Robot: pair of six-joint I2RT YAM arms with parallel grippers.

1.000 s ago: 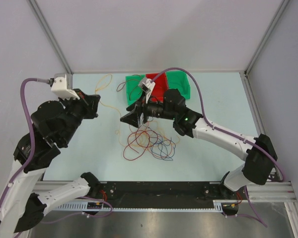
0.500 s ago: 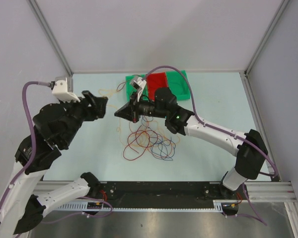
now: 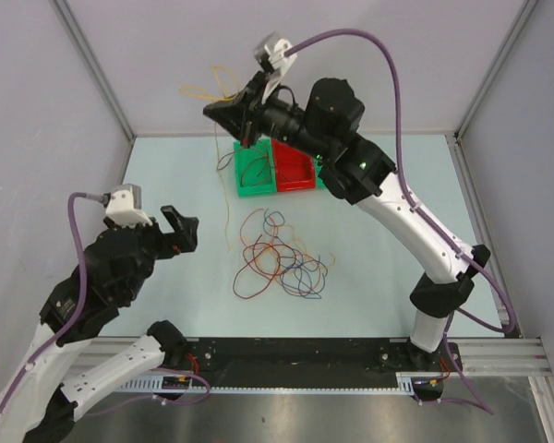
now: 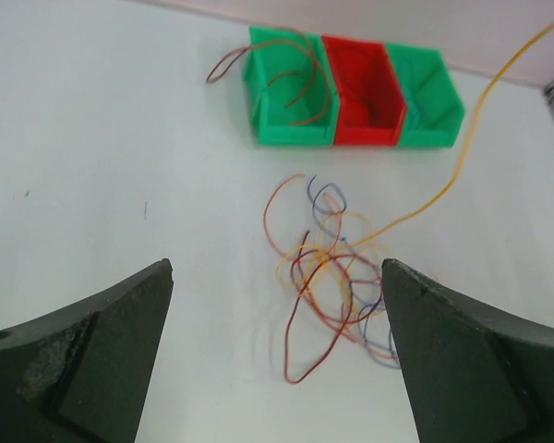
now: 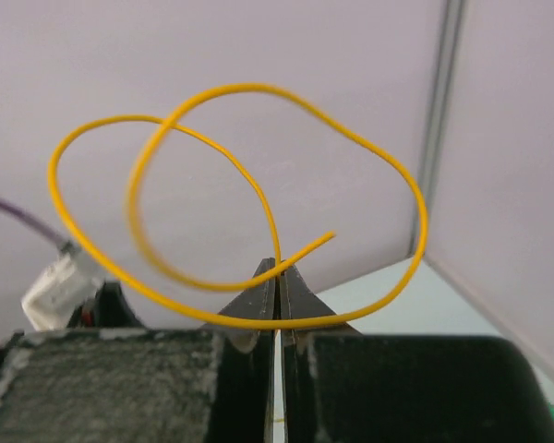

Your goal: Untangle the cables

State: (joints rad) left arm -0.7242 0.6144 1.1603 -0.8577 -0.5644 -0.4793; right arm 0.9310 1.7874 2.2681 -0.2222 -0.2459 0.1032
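Right end effector [image 5: 278, 275] lifted, yellow cable [image 5: 249, 88] pinched

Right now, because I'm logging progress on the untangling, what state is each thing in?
Right pincer, shut on the yellow cable, raised high.
Left pincer, open, empty.
Yellow cable, lifted, tail hanging down clear of the cable pile.
Cable pile, tangled on the table.
Left-end green bin, brown cable inside, draped over its rim.
Red bin, looks empty.
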